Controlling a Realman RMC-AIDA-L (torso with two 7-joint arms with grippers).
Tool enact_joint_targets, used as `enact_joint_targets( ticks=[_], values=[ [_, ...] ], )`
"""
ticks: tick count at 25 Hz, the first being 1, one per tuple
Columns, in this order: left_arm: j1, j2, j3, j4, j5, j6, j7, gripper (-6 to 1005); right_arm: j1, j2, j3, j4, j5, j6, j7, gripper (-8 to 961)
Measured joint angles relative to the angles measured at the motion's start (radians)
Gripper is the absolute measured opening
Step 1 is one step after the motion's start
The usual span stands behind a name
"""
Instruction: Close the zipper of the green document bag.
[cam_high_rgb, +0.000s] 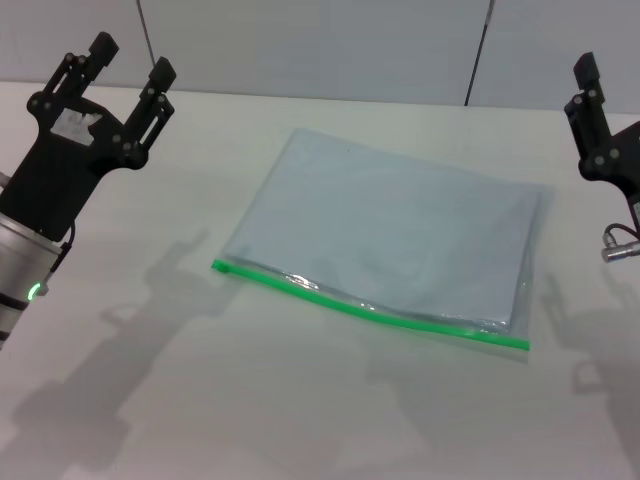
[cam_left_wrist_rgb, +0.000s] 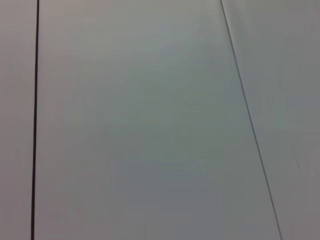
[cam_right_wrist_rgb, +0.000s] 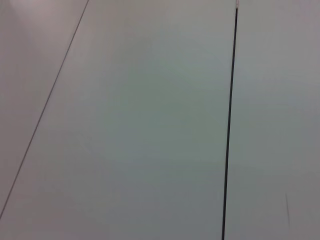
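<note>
The green document bag (cam_high_rgb: 390, 235) lies flat in the middle of the white table, a translucent pale blue-grey pouch. Its zipper (cam_high_rgb: 370, 308) is the bright green strip along the long edge nearest me, running from front left to right. That strip's left end (cam_high_rgb: 220, 266) looks slightly thicker; I cannot make out the slider tab for certain. My left gripper (cam_high_rgb: 132, 58) is raised at the far left, well away from the bag, open and empty. At the right border my right gripper (cam_high_rgb: 590, 85) is held up, partly cut off. Neither wrist view shows the bag.
The table (cam_high_rgb: 300, 420) is white, with a pale panelled wall (cam_high_rgb: 320, 40) behind it. Both wrist views show only pale wall panels with thin dark seams (cam_left_wrist_rgb: 35, 120) (cam_right_wrist_rgb: 230, 120).
</note>
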Motion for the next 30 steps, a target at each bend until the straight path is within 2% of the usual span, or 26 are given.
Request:
enact_joint_targets(
  ticks=[30],
  values=[
    [0.009,0.000,0.001,-0.002,-0.051,0.000,-0.012,649,0.000,-0.001,0.000,-0.011,-0.020,-0.029,0.001,639]
  ],
)
